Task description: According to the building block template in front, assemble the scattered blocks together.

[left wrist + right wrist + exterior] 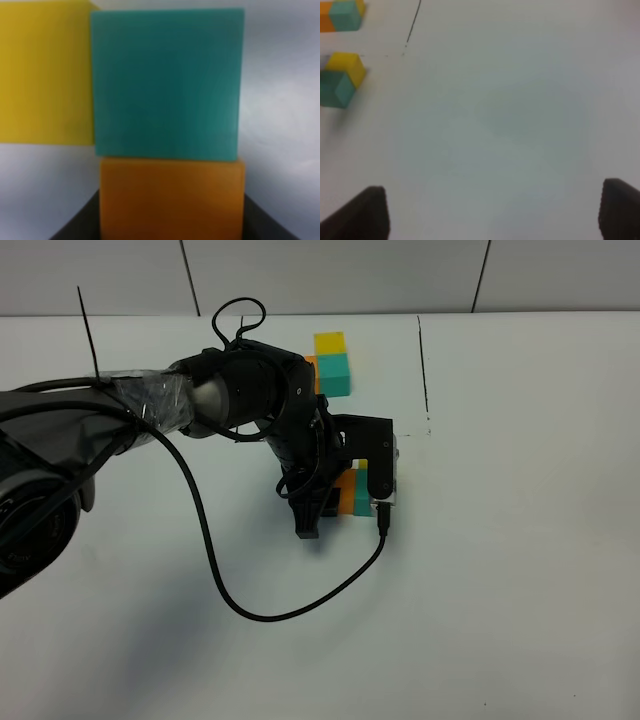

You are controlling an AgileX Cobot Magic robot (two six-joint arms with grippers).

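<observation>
Bright, even overhead light on the white worktop leaves only soft grey shadows beneath the arm and cable in the sharp high view, while both wrist views are blurred and out of focus.

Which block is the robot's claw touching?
The orange block, right at the left gripper. The teal block sits beyond it, the yellow one beside that.

place: robot lab test bench | evidence: bare white desk, thin black marker lines, taped arm cabling
</observation>
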